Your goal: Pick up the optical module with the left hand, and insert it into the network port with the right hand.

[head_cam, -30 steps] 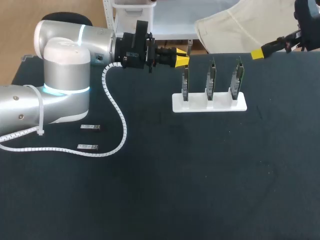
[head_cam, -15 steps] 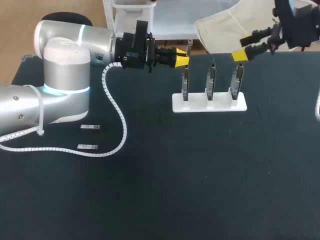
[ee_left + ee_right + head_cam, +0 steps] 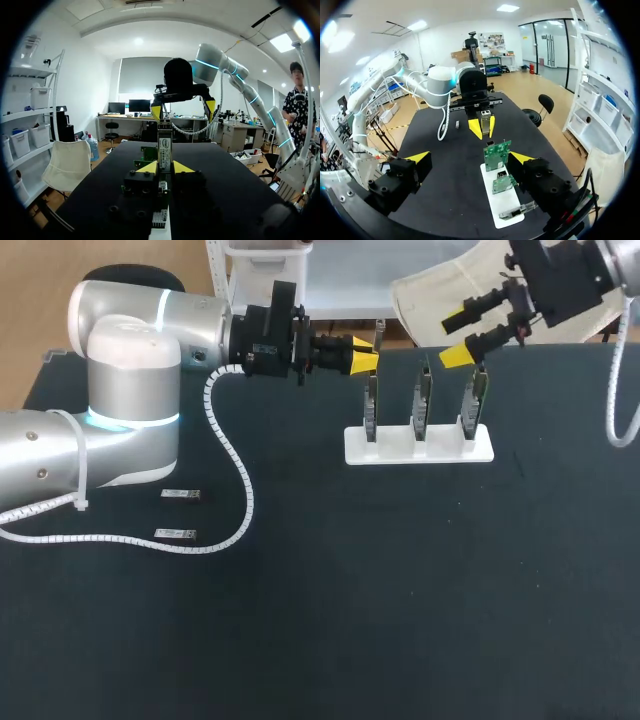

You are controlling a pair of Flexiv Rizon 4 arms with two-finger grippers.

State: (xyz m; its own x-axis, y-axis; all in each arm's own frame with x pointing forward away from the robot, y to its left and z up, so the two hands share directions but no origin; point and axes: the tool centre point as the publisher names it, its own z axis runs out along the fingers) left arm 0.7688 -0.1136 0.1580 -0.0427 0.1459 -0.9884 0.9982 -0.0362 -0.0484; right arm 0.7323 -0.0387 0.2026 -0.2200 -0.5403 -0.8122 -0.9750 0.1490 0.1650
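While left hand (image 3: 366, 356) pinches optical module (image 3: 164, 145), right hand (image 3: 455, 337) hangs wide

Tips of the left gripper (image 3: 363, 353) and the right gripper (image 3: 455, 336) are recorded as bright yellow on black bodies. The optical module (image 3: 164, 150) between the left tips is noted as silver-grey with a white label. Ahead of it, green circuit boards (image 3: 421, 398) are seen in a white stand (image 3: 400, 450). The table (image 3: 380, 600) is black. The left arm (image 3: 120, 350) is silver-grey, banded by a lit cyan ring, and its spiral cable wrap (image 3: 238, 480) is white.
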